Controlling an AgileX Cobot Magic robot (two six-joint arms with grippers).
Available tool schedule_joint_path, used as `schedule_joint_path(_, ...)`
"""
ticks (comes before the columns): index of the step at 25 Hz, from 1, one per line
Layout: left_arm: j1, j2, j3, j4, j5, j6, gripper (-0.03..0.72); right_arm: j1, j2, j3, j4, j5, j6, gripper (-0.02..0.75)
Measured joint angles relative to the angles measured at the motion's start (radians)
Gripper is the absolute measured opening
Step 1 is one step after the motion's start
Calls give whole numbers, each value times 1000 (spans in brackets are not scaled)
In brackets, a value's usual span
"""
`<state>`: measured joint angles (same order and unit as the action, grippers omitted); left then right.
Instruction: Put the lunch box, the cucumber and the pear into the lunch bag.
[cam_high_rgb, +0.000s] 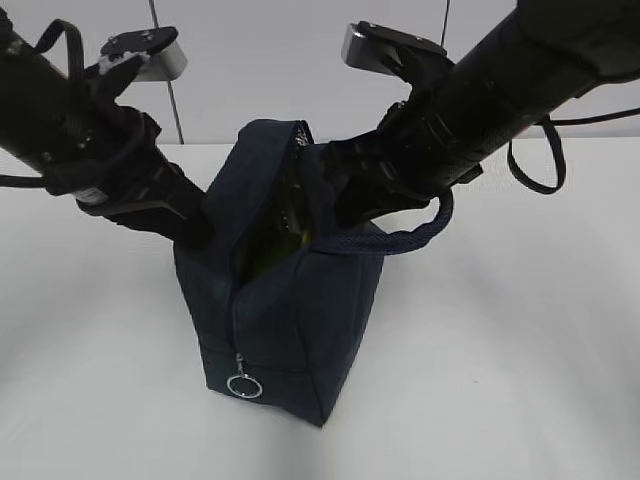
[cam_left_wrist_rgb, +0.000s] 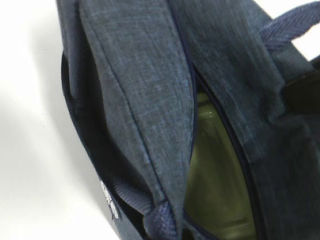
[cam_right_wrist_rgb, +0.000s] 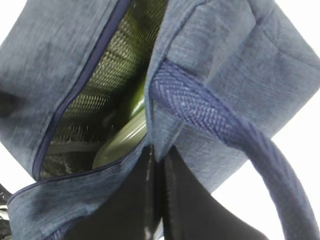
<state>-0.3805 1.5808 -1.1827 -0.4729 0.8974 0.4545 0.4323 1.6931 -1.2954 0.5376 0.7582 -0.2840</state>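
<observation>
The dark navy lunch bag (cam_high_rgb: 290, 320) stands in the middle of the white table with its top open and greenish lining showing. My right gripper (cam_high_rgb: 345, 200) is shut on the bag's right rim (cam_right_wrist_rgb: 159, 150), with fabric pinched between the black fingers (cam_right_wrist_rgb: 125, 210). My left gripper (cam_high_rgb: 195, 225) is against the bag's left flap (cam_left_wrist_rgb: 140, 100); its fingers are hidden. A pale green rounded piece, probably the lunch box (cam_right_wrist_rgb: 120, 142), lies inside beside something darker green (cam_right_wrist_rgb: 140, 97). Green also shows in the left wrist view (cam_left_wrist_rgb: 215, 175). I cannot make out the cucumber or the pear.
The bag's zipper ring pull (cam_high_rgb: 244, 386) hangs at the front lower end. One thick handle (cam_high_rgb: 420, 232) loops out on the right under my right arm. The white table (cam_high_rgb: 520, 380) surrounds the bag.
</observation>
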Motion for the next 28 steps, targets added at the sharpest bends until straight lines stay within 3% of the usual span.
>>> schedule_joint_path(2,0,1,-2,-2,0,-2,11,0,0,2,0,2,0,39)
schedule_joint_path(8,0,1,-6,-16,8,-2,134,0,-5,2,4,2,-11,426)
schedule_joint_path(10,-1,-2,-6,-17,6,-2,187,0,-8,-2,7,2,-25,493)
schedule_joint_path(15,-1,-46,-6,-17,-11,-2,301,0,-51,-8,8,2,-53,525)
schedule_joint_path(23,-1,-162,-5,-17,-62,16,319,41,-260,62,17,-16,-125,528)
schedule_joint_path(28,-1,-224,60,-19,-140,21,319,111,-412,279,88,-207,-210,528)
